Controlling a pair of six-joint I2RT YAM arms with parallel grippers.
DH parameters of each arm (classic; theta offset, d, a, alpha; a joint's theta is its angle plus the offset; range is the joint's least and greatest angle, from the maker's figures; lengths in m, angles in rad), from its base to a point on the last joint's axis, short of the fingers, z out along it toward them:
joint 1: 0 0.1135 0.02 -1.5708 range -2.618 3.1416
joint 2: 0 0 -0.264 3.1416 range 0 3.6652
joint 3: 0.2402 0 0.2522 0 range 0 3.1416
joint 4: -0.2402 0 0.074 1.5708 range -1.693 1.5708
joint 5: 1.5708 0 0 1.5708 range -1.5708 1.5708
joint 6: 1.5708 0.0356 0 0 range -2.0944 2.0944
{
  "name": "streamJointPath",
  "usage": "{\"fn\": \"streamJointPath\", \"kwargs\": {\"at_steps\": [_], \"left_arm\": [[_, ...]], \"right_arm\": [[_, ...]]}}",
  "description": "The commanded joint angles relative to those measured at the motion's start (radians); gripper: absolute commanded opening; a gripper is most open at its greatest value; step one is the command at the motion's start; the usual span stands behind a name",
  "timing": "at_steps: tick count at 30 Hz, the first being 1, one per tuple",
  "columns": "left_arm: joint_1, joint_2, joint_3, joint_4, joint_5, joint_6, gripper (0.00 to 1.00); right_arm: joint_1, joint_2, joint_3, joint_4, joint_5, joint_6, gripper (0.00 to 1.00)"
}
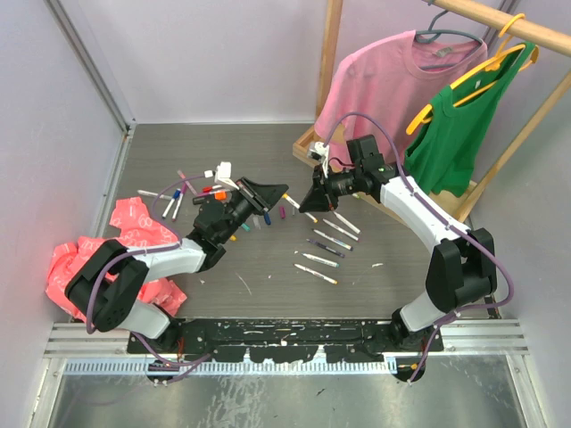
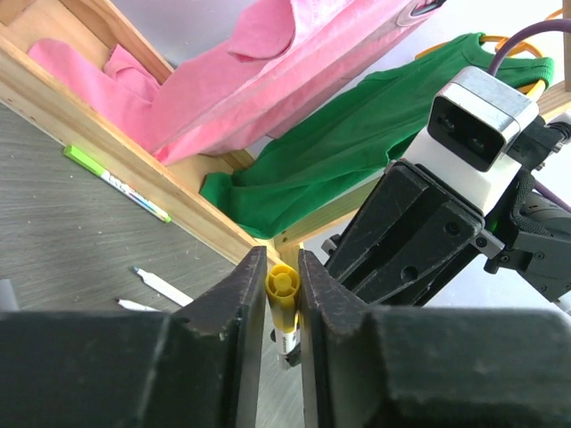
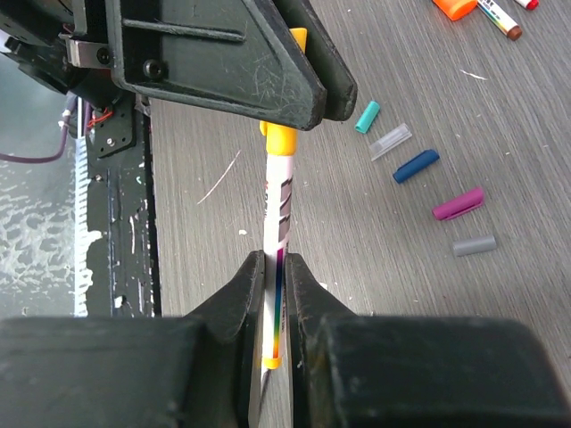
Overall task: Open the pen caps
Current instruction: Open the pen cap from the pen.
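Observation:
A slim pen with a white barrel and a rainbow stripe hangs above the table between the two arms. My right gripper is shut on its barrel, near the rear end. Its yellow pen cap points at my left gripper, whose jaws press on the cap from both sides. In the top view the left gripper and right gripper face each other at mid-table. Loose pen caps lie below: teal, blue, magenta and grey.
Several pens lie in a row right of centre and another cluster at the left. A crumpled pink bag sits at the near left. A wooden rack holds a pink shirt and a green top. A green pen lies by the rack base.

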Motion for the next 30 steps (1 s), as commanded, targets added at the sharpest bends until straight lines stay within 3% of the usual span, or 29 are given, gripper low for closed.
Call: {"fn": "streamJointPath", "kwargs": {"at_steps": [1,4,7,12,16,22,24,27,30], "left_arm": [[-0.006,0.012,0.030,0.046,0.032,-0.028,0.16],[-0.008,0.011,0.022,0.046,0.040,-0.030,0.04],[-0.006,0.009,0.016,0.051,0.040,-0.018,0.00],[-0.006,0.012,0.008,0.077,0.057,0.018,0.00],[-0.006,0.021,0.016,0.103,0.079,0.041,0.00],[0.010,0.039,0.030,0.109,0.094,0.051,0.00],[0.031,0.047,0.039,0.121,0.102,0.047,0.00],[0.097,0.056,0.076,0.142,0.118,0.024,0.00],[0.196,0.053,0.142,0.129,0.110,-0.006,0.00]], "right_arm": [[0.012,-0.011,0.004,0.031,0.013,-0.016,0.01],[0.011,-0.009,0.005,0.029,0.015,-0.017,0.01],[0.011,-0.009,0.004,0.029,0.010,-0.019,0.03],[0.013,-0.001,-0.016,0.061,-0.012,0.028,0.46],[0.030,0.017,-0.019,0.067,-0.011,0.043,0.53],[0.055,0.030,-0.004,0.045,0.016,0.027,0.39],[0.058,0.040,0.005,0.027,0.020,0.017,0.29],[0.064,0.062,0.024,-0.006,0.031,-0.003,0.06],[0.067,0.093,0.041,-0.030,0.048,-0.013,0.01]]}}
